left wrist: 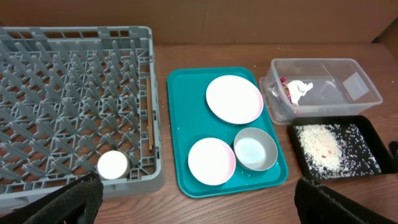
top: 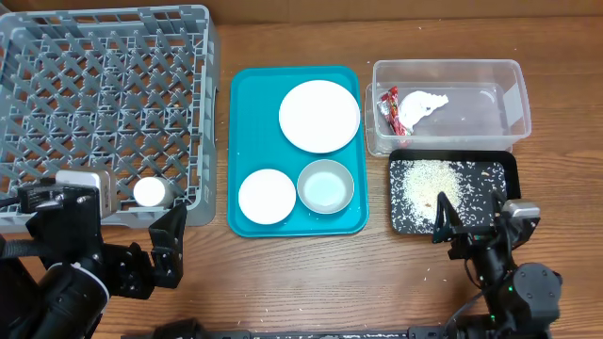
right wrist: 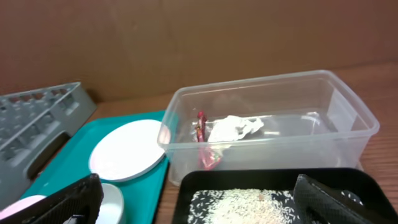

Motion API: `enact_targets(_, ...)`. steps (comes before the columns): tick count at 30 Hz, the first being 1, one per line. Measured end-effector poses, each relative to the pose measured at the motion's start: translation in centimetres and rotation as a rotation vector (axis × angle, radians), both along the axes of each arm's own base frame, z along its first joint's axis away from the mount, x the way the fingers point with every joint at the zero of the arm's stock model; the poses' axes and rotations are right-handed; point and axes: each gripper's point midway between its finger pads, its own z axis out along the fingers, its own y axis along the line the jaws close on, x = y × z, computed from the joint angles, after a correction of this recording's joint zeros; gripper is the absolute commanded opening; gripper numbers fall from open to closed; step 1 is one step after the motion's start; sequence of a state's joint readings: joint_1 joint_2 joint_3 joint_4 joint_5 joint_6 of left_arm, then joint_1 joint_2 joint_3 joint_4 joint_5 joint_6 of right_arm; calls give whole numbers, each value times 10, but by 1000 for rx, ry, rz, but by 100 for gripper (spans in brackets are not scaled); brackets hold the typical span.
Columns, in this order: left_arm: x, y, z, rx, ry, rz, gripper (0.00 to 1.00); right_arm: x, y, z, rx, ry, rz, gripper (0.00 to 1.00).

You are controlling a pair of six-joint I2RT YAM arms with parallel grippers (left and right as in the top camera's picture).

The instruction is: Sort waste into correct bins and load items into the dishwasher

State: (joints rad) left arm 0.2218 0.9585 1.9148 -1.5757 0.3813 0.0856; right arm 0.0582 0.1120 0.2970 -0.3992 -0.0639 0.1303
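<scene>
Overhead view: both grippers hang at the near edge with nothing in them. The left gripper (left wrist: 198, 190) has its jaws spread wide, and so does the right gripper (top: 468, 215).

The wrapper (top: 389, 111) and napkin (top: 426, 104) lie in the clear tub (top: 518, 104) at far right. The grains (top: 429, 188) cover the black tray (top: 513, 179) just in front of it, with a few strays on the tabletop (top: 377, 282). The cup (top: 149, 192) stands in the near right corner of the dish rack (top: 212, 113).

What is left to load sits on the teal tray (top: 236, 141). The plate (top: 319, 115) is at its far right, the pinkish bowl (top: 267, 196) at near left, and the grey-white bowl (top: 325, 185) just beside that.

All three look stiff, light and smooth, so likely slippery under hard fingers. The plate lies flat, so its thin rim is the only hold, probably at the edge nearest the tub. The grey-white bowl offers an upright wall, best pinched across the rim with one finger inside. The pinkish bowl shows a flat white face with a pink edge, so a rim pinch looks likeliest there too.

The tabletop is brown wood grain and looks level. A plain brown board (right wrist: 186, 43) closes off the far side.
</scene>
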Motion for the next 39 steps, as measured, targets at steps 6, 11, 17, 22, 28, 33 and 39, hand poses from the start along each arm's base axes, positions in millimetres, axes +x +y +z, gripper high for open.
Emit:
enact_targets(6, 0, 0, 0, -1, 0, -1, 100, 8, 0, -25, 5, -70, 0, 100)
enact_targets(11, 0, 0, 0, -1, 0, -1, 100, 16, 1, -32, 8, -139, 3, 100)
enact_targets(17, 0, 0, 0, -1, 0, -1, 100, 16, 1, -36, 8, -135, 3, 100)
enact_targets(22, 0, 0, 0, -1, 0, -1, 100, 16, 1, -36, 8, -135, 3, 100)
enact_targets(28, 0, 0, 0, -1, 0, -1, 100, 16, 1, -36, 8, -135, 3, 100)
enact_targets(33, -1, -3, 0, -25, 4, -5, 100, 16, 1, -36, 8, -135, 3, 100)
enact_targets(39, 5, -23, 17, -218, -26, -33, 100, 16, 1, -36, 8, -135, 2, 100)
